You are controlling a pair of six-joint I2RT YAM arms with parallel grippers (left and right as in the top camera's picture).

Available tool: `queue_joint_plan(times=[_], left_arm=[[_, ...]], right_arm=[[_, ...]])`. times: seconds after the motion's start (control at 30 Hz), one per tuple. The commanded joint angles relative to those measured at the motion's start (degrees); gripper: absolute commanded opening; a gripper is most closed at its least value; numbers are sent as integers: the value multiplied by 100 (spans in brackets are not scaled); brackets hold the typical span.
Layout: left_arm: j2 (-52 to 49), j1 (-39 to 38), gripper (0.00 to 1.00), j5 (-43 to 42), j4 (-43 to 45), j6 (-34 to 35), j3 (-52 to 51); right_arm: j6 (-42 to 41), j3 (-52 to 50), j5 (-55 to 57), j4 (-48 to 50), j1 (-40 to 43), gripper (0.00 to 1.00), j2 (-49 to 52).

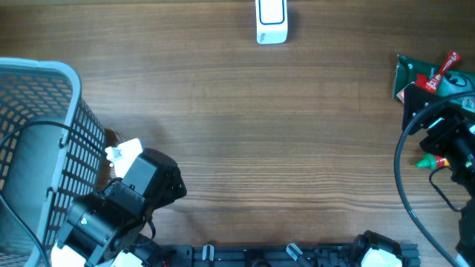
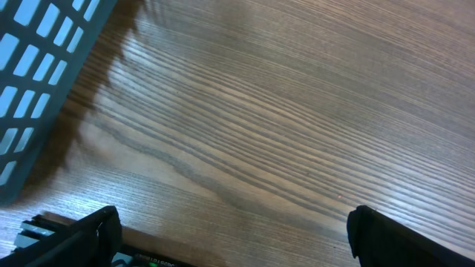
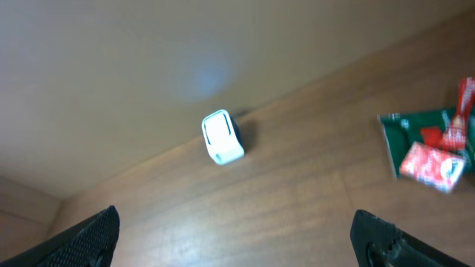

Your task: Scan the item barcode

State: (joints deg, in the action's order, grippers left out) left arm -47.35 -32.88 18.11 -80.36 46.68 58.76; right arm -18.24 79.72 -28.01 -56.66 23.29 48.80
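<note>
With my right gripper (image 3: 234, 233) released and empty, I judge the right-edge green packet (image 1: 408, 74) light, crinkly, best pinched edgewise.

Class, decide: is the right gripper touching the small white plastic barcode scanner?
Apart. The right wrist view shows the open right gripper with bare wooden table between it and the white plastic scanner.

no text can be read; the print on the green packet (image 1: 410, 74) is too blurred.
</note>
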Motion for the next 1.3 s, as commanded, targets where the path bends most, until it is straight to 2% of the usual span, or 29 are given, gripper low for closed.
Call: queue_joint_plan(times=[0.0, 0.1, 0.23, 0.27, 0.3, 0.33, 0.4, 0.47, 0.57, 0.83, 0.97, 1.1, 1.2, 1.27], left_arm=[[11, 15, 100, 35, 9, 70, 17], [11, 15, 100, 35, 11, 72, 17], [11, 15, 100, 35, 9, 70, 17], [11, 15, 100, 35, 9, 72, 17], [11, 15, 100, 35, 11, 70, 17], [11, 15, 100, 35, 9, 70, 17], [11, 15, 100, 35, 9, 70, 17], [11, 15, 100, 35, 9, 72, 17], [11, 15, 100, 35, 9, 72, 17], [11, 15, 100, 35, 9, 72, 17], [11, 15, 100, 35, 9, 70, 17], [11, 15, 100, 35, 9, 70, 17], [11, 15, 100, 35, 11, 70, 17], [11, 15, 100, 35, 9, 72, 17]], right_arm=[[179, -289, 144, 140, -76, 100, -79], [170, -1390, 144, 1353, -675, 100, -704], [109, -3880, 142, 4109, -1447, 100, -2396], [101, -4398, 142, 4688, -1523, 100, -2778], [-13, -5226, 164, 5681, -1613, 100, -3388], [-83, -5641, 166, 6170, -1661, 100, -3687], [-579, -6636, 411, 7252, -1740, 100, -4343], [-1296, -7381, 844, 7746, -1751, 100, -4723], [-1690, -7906, 1213, 7744, -1777, 100, -4861], [-1626, -7945, 2142, 5709, -1958, 100, -4861], [-42, -7947, 2031, 5700, -1976, 100, -4861], [883, -7947, 2037, 5694, -1976, 100, -4861], [894, -7947, 2046, 5694, -1976, 100, -4861], [201, -7947, 2013, 5709, -1976, 100, -4861]])
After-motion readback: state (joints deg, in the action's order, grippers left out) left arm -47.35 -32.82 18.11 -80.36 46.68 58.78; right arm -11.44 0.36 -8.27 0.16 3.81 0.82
